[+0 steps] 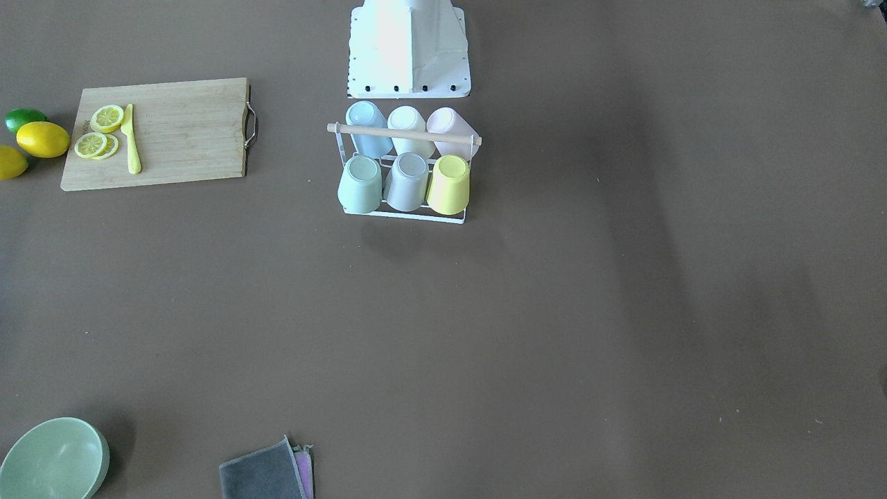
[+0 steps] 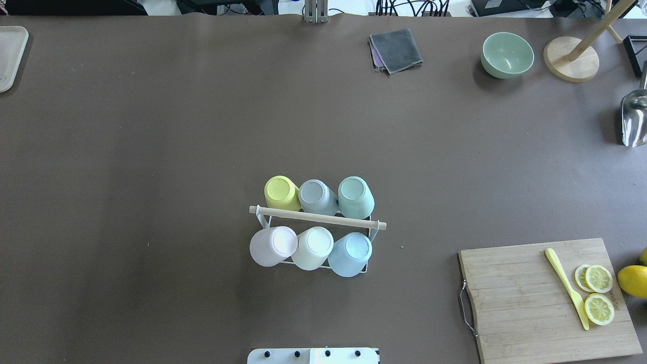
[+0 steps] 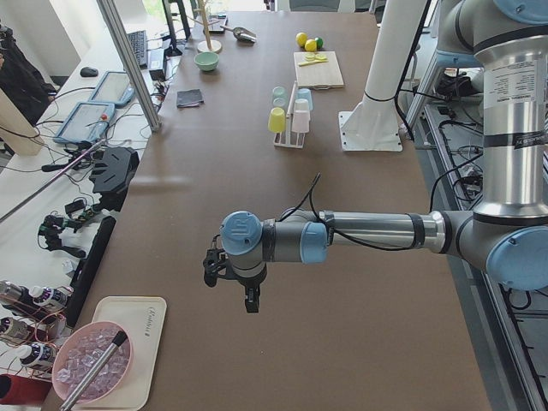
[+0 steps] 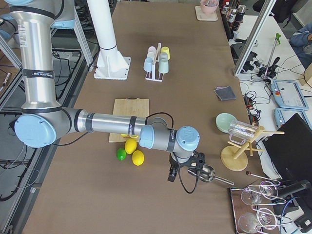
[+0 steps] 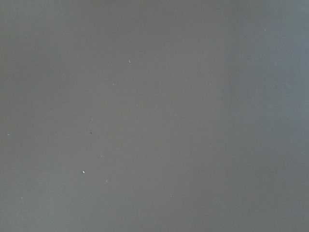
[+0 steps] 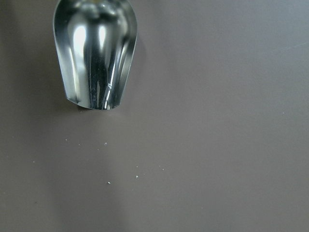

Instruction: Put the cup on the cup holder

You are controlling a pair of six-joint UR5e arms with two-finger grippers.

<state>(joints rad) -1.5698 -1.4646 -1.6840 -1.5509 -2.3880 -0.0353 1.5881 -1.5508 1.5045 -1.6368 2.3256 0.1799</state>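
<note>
Cup holder point(image 2: 317, 218) left-to-right, cups point(image 2: 313, 196) bottom-up

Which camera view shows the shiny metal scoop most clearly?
The right wrist-mounted view: the shiny metal scoop fills its upper left, close and sharp. Overhead exterior cuts it at the right edge; both side views show it small; the front-facing and left wrist views miss it.

Left arm point(image 3: 368, 229) extended horizontally, left pincer point(image 3: 250, 300) pointing down. Right arm point(image 4: 105, 122) likewise, right pincer point(image 4: 171, 174) pointing down. Jaw setting of both open.
</note>
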